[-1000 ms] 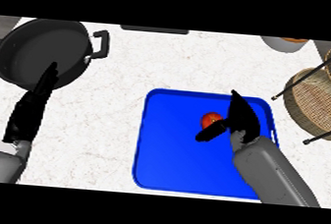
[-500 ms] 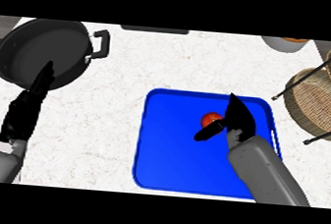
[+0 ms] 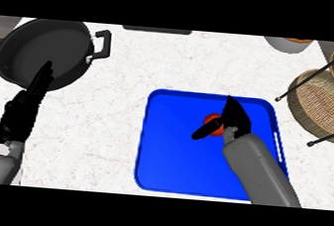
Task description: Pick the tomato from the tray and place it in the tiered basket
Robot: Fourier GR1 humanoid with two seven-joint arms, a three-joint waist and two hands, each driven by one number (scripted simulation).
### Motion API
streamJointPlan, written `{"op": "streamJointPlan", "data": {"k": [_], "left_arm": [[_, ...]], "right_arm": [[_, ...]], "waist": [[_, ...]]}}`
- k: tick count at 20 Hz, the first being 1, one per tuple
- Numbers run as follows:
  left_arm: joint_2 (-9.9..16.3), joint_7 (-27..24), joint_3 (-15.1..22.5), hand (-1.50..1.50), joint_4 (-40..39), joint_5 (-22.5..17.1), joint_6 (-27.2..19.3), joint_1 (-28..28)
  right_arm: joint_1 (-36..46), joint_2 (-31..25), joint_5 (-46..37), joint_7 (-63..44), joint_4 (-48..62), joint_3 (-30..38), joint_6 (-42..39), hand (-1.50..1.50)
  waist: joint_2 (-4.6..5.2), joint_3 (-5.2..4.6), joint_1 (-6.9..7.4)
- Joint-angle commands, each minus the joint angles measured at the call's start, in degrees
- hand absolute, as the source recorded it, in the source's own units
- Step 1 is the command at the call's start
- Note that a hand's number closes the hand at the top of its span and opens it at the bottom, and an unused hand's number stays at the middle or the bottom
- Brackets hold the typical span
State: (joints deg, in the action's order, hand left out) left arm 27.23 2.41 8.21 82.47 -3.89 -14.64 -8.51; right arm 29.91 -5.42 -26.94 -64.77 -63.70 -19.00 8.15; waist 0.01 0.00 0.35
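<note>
The tomato (image 3: 212, 119) sits on the blue tray (image 3: 174, 155), in the tray's upper middle, a little right of the frame's centre, and only a red sliver of it shows because the right hand (image 3: 232, 121) is over it. That hand comes up from the lower right on its grey forearm; its fingers point toward the top of the frame just right of the tomato, while the thumb (image 3: 205, 131) juts down and left across the tomato's lower side. The hand looks spread about the fruit rather than clenched on it, so I would call it released for now, with the tomato sitting between thumb and fingers. The step in hand, as I judge it, is the reach and the setting of the grasp; the pick itself is not yet done. Next the fingers and thumb would need to curl in on the tomato, then lift it off the tray and carry it to the right, where the tiered basket (image 3: 324, 105), wicker in a dark wire frame, stands at the frame's right edge, well apart from the tomato. Further out, the left hand (image 3: 25, 109) rests at the left of the frame, fingers straight and pointing up, overlapping the lower rim of a dark two-handled pan (image 3: 65, 42) in the upper left. The white speckled bench (image 3: 129, 72) carries it all.
</note>
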Motion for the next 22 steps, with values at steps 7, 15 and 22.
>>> {"op": "streamJointPlan", "data": {"k": [7, 15, 22], "left_arm": [[-1.85, 0.75, -1.52, 0.0, -1.39, 2.32, 0.64, -1.47], [-3.46, 0.48, -3.99, 0.0, -5.28, 3.31, 3.13, -4.5], [-3.79, 1.39, -3.02, 0.0, -0.37, 4.29, 2.01, 0.62]], "right_arm": [[-0.89, 2.42, 2.62, 4.64, 6.37, 0.06, -9.19, 1.5], [-1.33, 4.64, -1.85, 5.14, 4.91, 2.02, -2.33, 1.5], [-8.51, 0.39, -4.33, 23.28, -10.65, -14.98, -16.32, 1.5]], "waist": [[0.1, 0.0, -0.33], [0.02, 0.0, -0.66], [-1.22, 0.02, -1.7]]}}
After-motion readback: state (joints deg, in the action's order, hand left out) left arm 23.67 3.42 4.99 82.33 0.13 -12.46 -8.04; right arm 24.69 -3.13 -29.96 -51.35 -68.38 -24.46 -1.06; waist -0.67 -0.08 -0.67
